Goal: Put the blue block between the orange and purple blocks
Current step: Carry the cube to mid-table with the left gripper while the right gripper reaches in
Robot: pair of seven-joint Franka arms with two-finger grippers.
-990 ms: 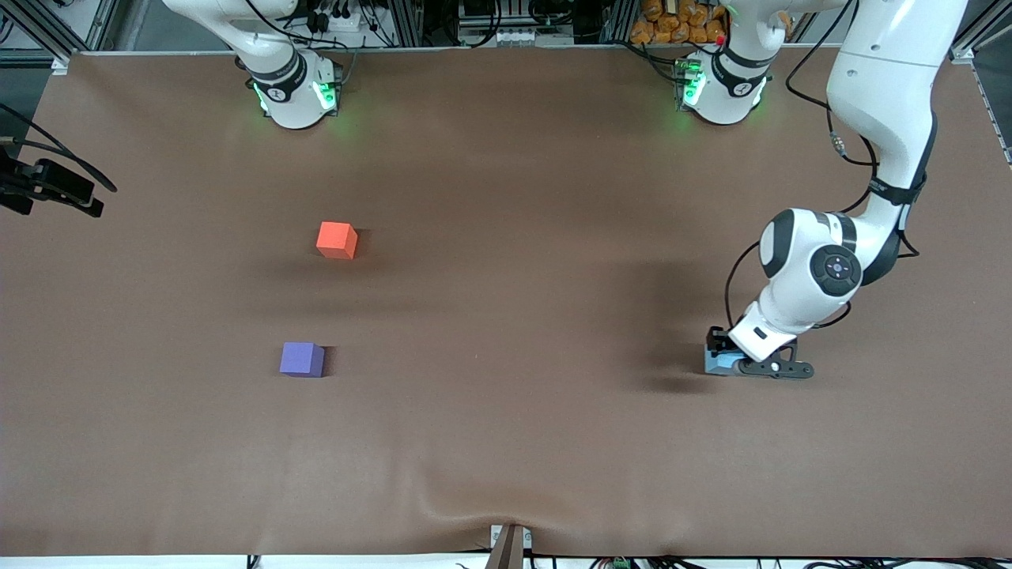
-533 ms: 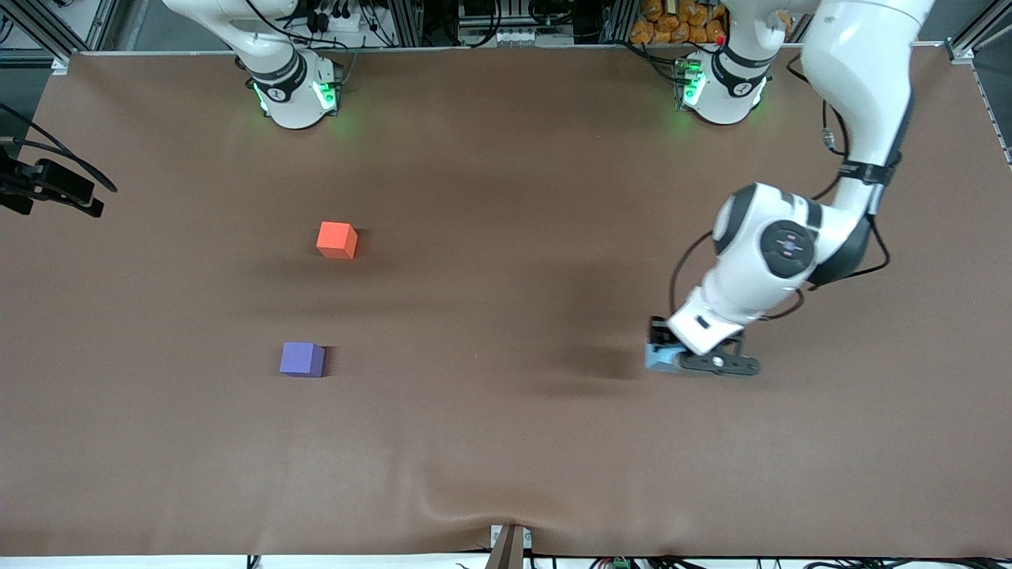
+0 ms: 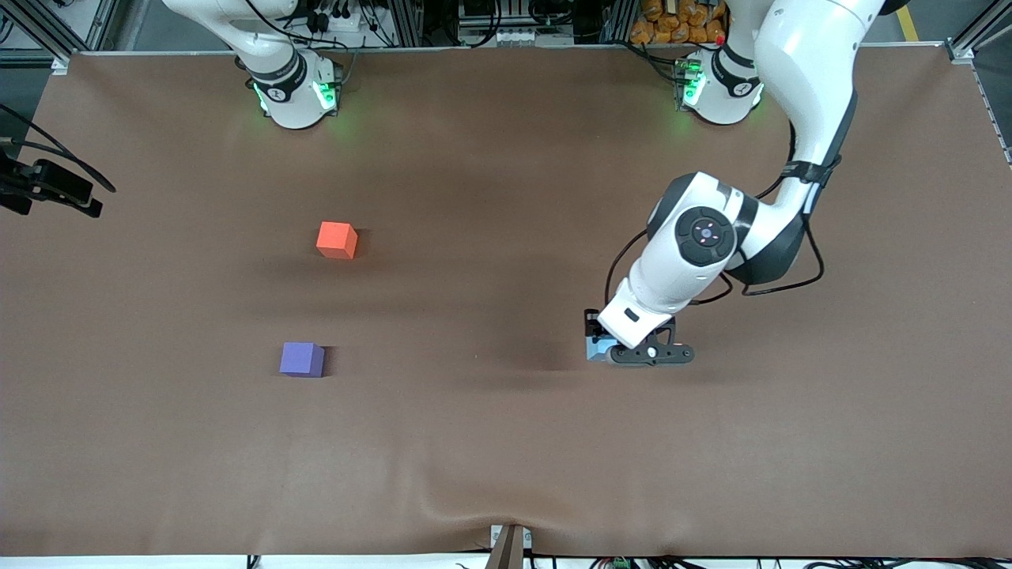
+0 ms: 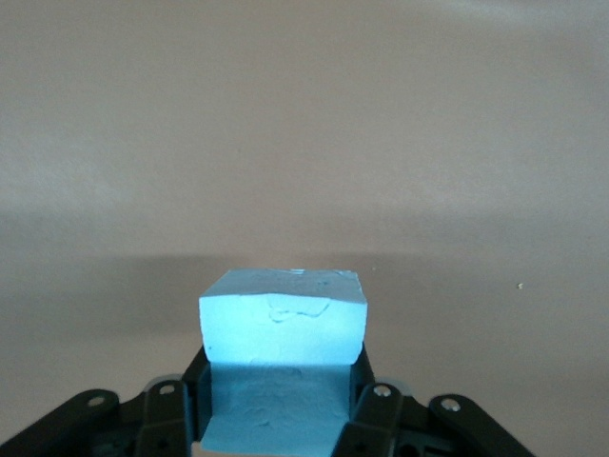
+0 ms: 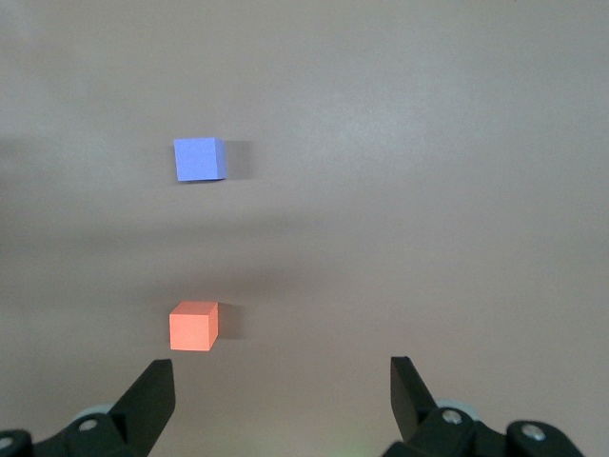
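Observation:
My left gripper (image 3: 602, 346) is shut on the light blue block (image 3: 598, 348) and holds it well above the brown table, toward the left arm's end. In the left wrist view the blue block (image 4: 283, 324) sits clamped between the black fingers (image 4: 366, 405). The orange block (image 3: 337, 239) and the purple block (image 3: 301, 359) rest on the table toward the right arm's end, the purple one nearer the front camera. The right wrist view shows my right gripper (image 5: 281, 390) open and empty, high over the orange block (image 5: 194, 327) and purple block (image 5: 200, 159).
The brown table cover (image 3: 490, 442) has a raised wrinkle near its front edge. My right gripper (image 3: 47, 188) sticks in at the right arm's end. The right arm waits by its base.
My left arm has carried the blue block steadily across the table toward the right arm's end, closer to the orange and purple blocks. Those two blocks have not moved.

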